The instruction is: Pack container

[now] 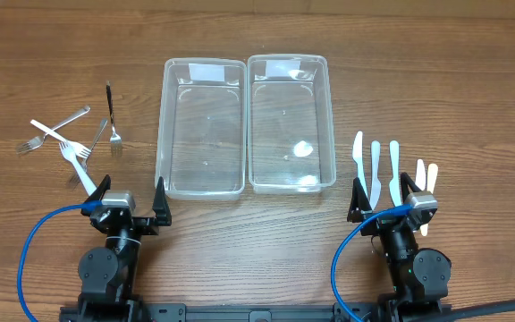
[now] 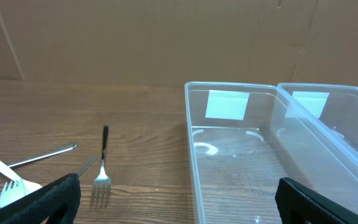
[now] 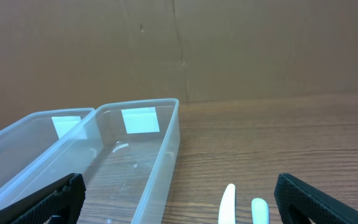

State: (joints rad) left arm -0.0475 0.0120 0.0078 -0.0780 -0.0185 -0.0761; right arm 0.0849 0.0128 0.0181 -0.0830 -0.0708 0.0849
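left gripper (image 1: pixel 130 193) is at the near edge of the wooden table (image 1: pixel 257 36), jaws spread as wide as they go, holding nothing. right gripper (image 1: pixel 384 191) is the same: wide open, holding nothing.

The left gripper's right finger is just near of the near-left corner of the left clear plastic rectangular container (image 1: pixel 161 134). Can't tell from overhead whether it touches. Its left finger is at the near end of a white plastic fork (image 1: pixel 68 148), which lies diagonally, running far-left. Another white plastic fork overlaps it at its far end.

The right gripper is just off the near-right corner of the right clear plastic rectangular container (image 1: pixel 332 125), to its right. Its fingers cover the near ends of the white plastic knives (image 1: pixel 375 165). There are five pieces in a row, parallel, with long axes near-far. The two rightmost are nearer and creamier.

Further out on the left is a metal fork with a dark handle (image 1: pixel 110 103). Its long axis is near-far, with tines at the near end. Left of it, two all-metal forks (image 1: pixel 70 119) lie diagonally with tines towards near-left.

The containers sit mid-table between the two cutlery groups, long walls side by side, and the rims look to be touching. Each has a white rectangular sticker (image 2: pixel 227 104) on its far end wall, with no writing I can read. Both have their long axis near-far and their open side up.
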